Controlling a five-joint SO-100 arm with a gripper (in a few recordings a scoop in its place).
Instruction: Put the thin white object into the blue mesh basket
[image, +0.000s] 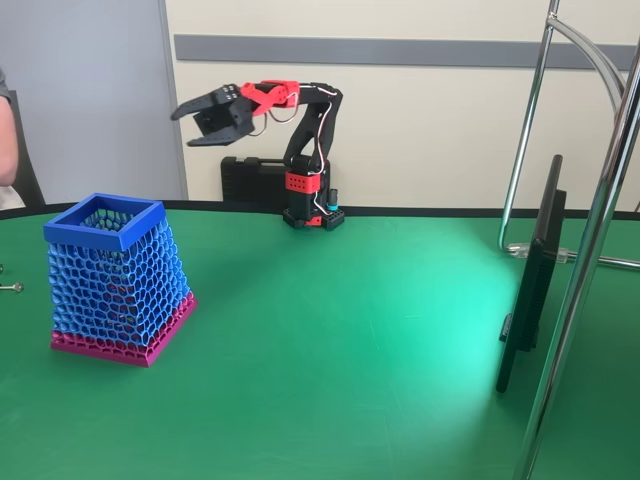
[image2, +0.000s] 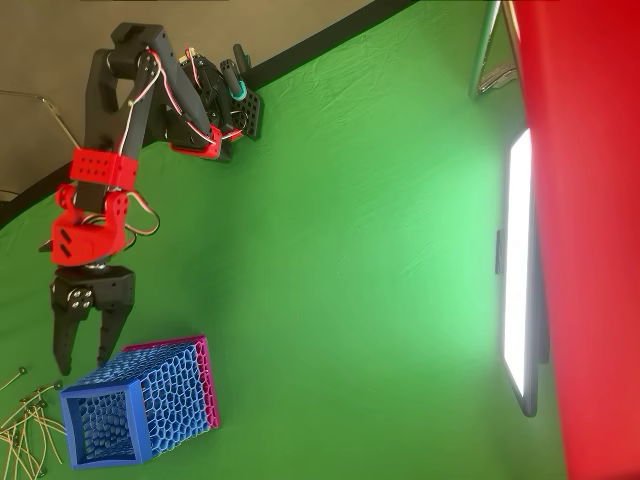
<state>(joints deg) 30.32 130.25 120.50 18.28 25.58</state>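
The blue mesh basket (image: 118, 280) (image2: 145, 405) stands upright on the green table, its blue square rim on top and its magenta base below. Several thin white sticks (image2: 24, 425) with small round ends lie in a loose pile at the lower left of the overhead view, just left of the basket. My gripper (image: 185, 128) (image2: 80, 366) hangs high in the air, open, with nothing between its fingers. In the overhead view its fingertips point left, nearly level.
A thin dark screen (image: 530, 285) (image2: 520, 270) stands on edge at the right beside a chrome stand (image: 590, 250). A black case (image: 250, 180) lies behind the arm's base. A small thin piece (image: 12, 288) lies at the left edge. A person (image: 5, 130) sits at far left.
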